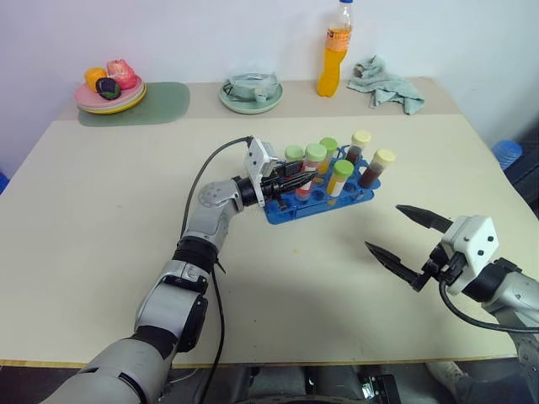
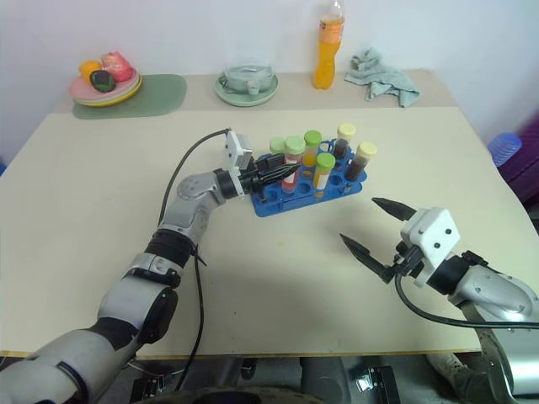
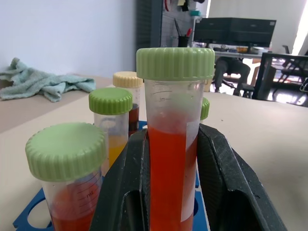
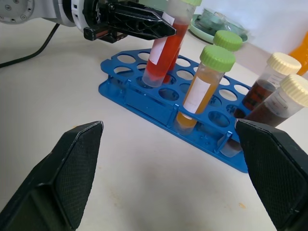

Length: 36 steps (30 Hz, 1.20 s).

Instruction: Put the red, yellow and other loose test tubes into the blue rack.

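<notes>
beige tabletop (image 1: pixel 101 252) carries everything, with the blue rack (image 1: pixel 324 202) standing near its middle, a little toward the far side. the left gripper (image 1: pixel 296 179) reaches in level from the rack's left end, its two black fingers clamped on a red test tube (image 4: pixel 163 48) with a green cap; that tube leans, its lower end just above one of the rack's holes. the right gripper (image 1: pixel 411 233) hangs over the table well to the right of the rack, jaws spread wide and holding nothing. already standing in the rack are a yellow tube (image 4: pixel 199 91) with a green cap, two dark brown tubes (image 1: pixel 372 170) with cream caps at the right end, and more green-capped tubes (image 1: pixel 327 150) behind.
</notes>
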{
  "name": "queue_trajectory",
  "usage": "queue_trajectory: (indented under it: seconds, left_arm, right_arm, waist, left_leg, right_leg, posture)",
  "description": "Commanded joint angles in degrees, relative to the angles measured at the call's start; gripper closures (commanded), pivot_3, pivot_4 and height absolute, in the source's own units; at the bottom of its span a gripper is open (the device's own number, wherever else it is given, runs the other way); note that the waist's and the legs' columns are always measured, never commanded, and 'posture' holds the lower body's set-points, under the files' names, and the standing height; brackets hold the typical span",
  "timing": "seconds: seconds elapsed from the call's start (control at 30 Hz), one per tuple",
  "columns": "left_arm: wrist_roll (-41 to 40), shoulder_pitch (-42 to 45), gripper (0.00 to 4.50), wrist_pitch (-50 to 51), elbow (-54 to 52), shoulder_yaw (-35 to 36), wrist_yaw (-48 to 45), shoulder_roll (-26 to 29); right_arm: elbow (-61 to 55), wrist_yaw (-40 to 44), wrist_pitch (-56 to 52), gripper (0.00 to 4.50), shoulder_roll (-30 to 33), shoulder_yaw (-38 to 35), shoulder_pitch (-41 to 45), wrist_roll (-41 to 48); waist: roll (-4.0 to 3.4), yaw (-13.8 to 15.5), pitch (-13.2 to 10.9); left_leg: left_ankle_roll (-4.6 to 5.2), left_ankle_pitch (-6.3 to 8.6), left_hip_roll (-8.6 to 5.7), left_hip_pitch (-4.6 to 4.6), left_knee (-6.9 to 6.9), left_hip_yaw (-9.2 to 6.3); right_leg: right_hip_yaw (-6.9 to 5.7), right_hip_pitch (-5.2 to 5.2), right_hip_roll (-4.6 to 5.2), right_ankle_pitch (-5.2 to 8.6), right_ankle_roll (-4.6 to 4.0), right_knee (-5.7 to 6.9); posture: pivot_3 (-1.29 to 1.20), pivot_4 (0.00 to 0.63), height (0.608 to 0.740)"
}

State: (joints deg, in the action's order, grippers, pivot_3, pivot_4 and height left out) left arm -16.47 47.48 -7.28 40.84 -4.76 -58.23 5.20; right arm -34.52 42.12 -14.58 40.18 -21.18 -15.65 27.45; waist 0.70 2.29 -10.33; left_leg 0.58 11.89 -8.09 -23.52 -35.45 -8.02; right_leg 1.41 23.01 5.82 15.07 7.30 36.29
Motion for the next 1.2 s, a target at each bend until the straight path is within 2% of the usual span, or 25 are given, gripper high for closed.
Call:
queue_trajectory:
  seconds: [0.03, 0.27, 0.57, 0.97, 1.2]
  left_arm:
    - [0.33, -2.13, 3.73, 1.05, -0.55, -0.42, -2.43, 0.31]
    - [0.04, -3.36, 3.73, 2.67, -2.09, 0.35, -3.88, 0.74]
    - [1.73, -1.88, 3.73, 0.47, 1.24, -0.43, -4.10, -0.76]
    - [1.77, -4.42, 3.73, 1.06, -0.36, -0.63, -5.82, 0.49]
    - [3.43, -4.28, 3.73, 0.80, -0.02, -1.02, -3.50, 0.83]
  right_arm:
    - [-0.54, 0.48, 1.72, 0.00, -0.43, -1.84, -0.59, -0.07]
    - [0.02, 0.56, 2.29, 0.00, -0.66, -1.78, -0.73, -0.08]
    - [-0.79, -0.26, 0.41, 0.00, -0.01, -1.48, 1.09, 0.41]
    - [-1.81, -0.43, -0.11, 0.00, -0.10, -2.10, 0.10, 0.68]
    - [-0.78, -0.17, -0.33, 0.00, 0.31, -1.35, 1.72, 0.59]
  waist:
    - [0.00, -0.01, 0.00]
    - [-0.01, -0.05, 0.02]
    - [0.00, 0.09, 0.06]
    - [-0.02, 0.00, 0.11]
    - [-0.02, -0.04, 0.17]
  left_leg:
    - [0.00, 0.00, 0.00, 0.01, 0.00, 0.00]
    - [0.01, 0.01, 0.00, 0.03, 0.00, -0.01]
    - [0.03, 0.02, 0.00, 0.04, -0.03, -0.02]
    - [0.06, 0.05, 0.00, 0.05, -0.10, -0.03]
    - [0.07, 0.05, 0.00, 0.11, -0.10, -0.03]
  right_leg:
    - [0.00, -0.01, -0.01, 0.00, 0.00, 0.00]
    - [0.00, -0.02, 0.00, 0.00, 0.00, 0.00]
    - [-0.02, -0.08, 0.00, 0.00, 0.00, 0.00]
    - [-0.04, -0.12, 0.00, 0.00, 0.00, -0.01]
    - [-0.04, -0.18, 0.00, 0.00, 0.01, 0.00]
  posture:
    - [0.00, 0.150, 0.740]
    - [0.00, 0.150, 0.740]
    - [0.00, 0.150, 0.740]
    - [0.00, 0.150, 0.740]
    - [0.00, 0.150, 0.740]
